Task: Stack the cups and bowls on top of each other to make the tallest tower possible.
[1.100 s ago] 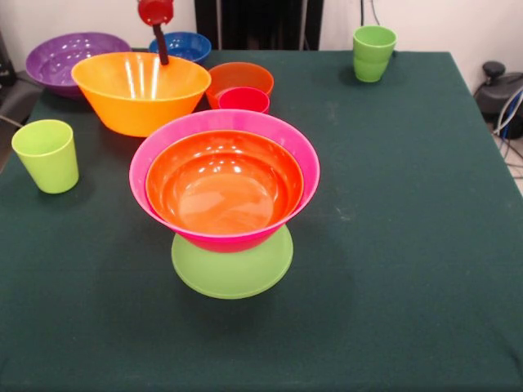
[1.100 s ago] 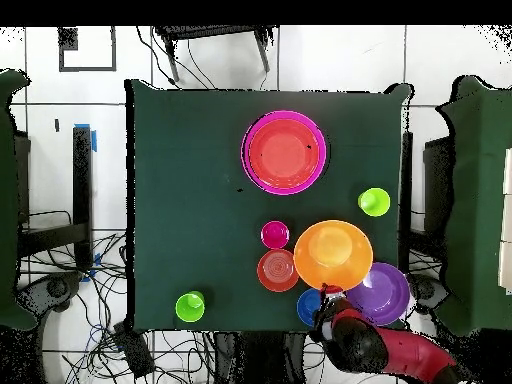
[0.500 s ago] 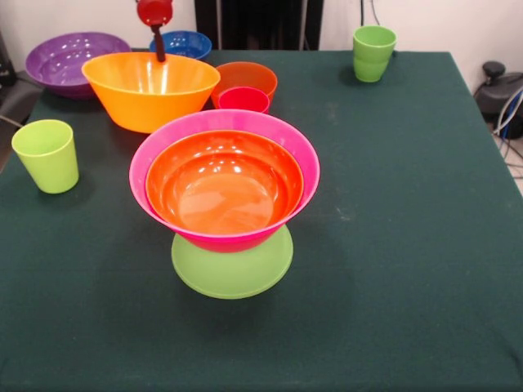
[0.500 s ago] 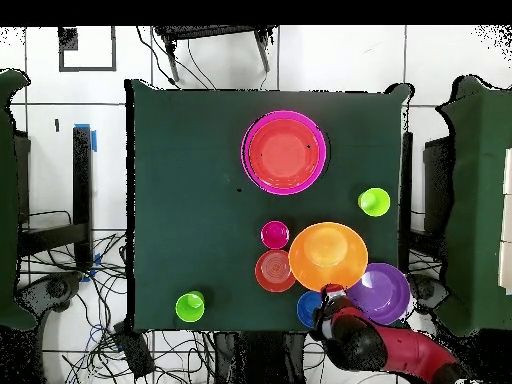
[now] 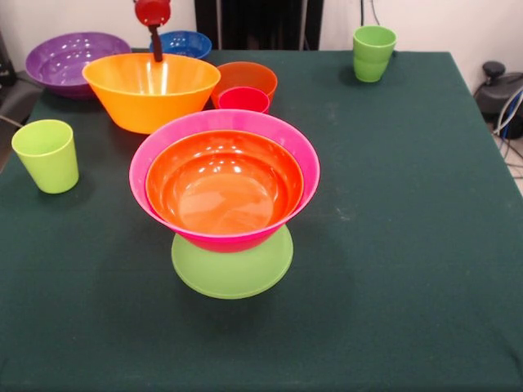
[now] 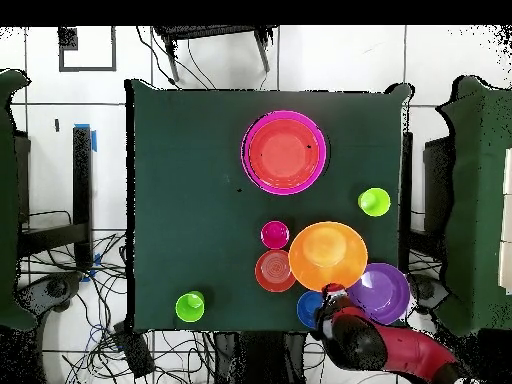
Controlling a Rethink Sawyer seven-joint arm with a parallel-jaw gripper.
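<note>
We see the tower (image 5: 231, 208) near the middle of the green desk (image 5: 409, 245): a lime green bowl (image 5: 232, 273) turned rim-down at the bottom, the large pink bowl (image 5: 298, 159) sitting upright on it, and an orange bowl (image 5: 224, 184) nested inside the pink one. Behind the tower, to the left, stands the large yellow-orange bowl (image 5: 151, 90), and the hand (image 5: 154, 33) comes down at its far rim; we cannot tell whether the hand is released or clenched, or whether it grips that rim. Just right of the yellow-orange bowl sits the small dark orange bowl (image 5: 245, 76), with the red-pink cup (image 5: 243, 100) right in front of it. At the far left lies the purple bowl (image 5: 61, 57), and the small blue bowl (image 5: 184, 43) sits between it and the dark orange one, at the far edge. One light green cup (image 5: 47, 155) stands alone at the left edge, and the other green cup (image 5: 373, 53) stands at the far right, well apart from everything else.
</note>
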